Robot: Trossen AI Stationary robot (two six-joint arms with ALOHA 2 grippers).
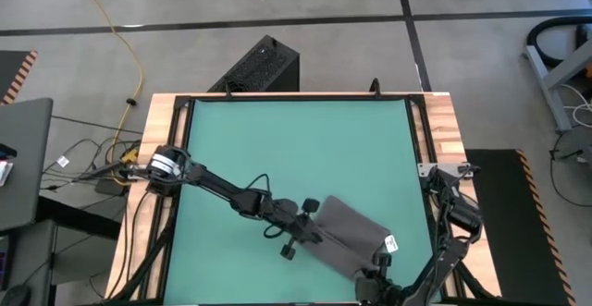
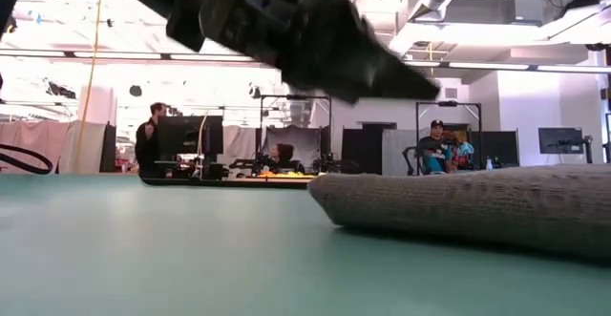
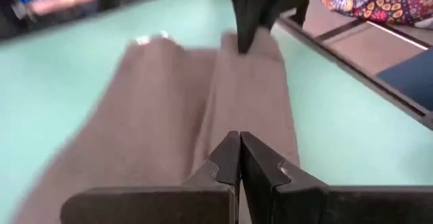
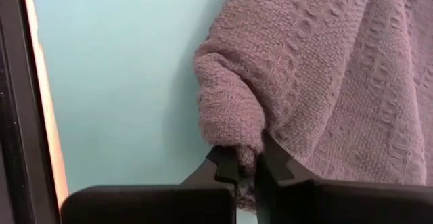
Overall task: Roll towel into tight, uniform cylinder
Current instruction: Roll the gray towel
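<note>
Two claws meet the dark grey knitted towel (image 1: 350, 237) on the green mat (image 1: 296, 149) of our wooden-edged table (image 1: 442, 126); its white tag (image 1: 391, 244) is unreadable. Low down, people sit behind. Left claw (image 3: 239, 158) clenched over the fold; right claw (image 4: 245, 162) pinches a corner.

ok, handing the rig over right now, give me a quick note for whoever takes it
Left gripper: shut, fingertips together over the towel's fold line.
Right gripper: shut on the towel, pinching a bunched corner at the opposite end.
Towel: dark grey, lying at an angle on the green mat, right side of the near edge, white tag on its right.
Done: one long edge is folded or rolled over.
Left: finish rolling into a tight, even cylinder.
</note>
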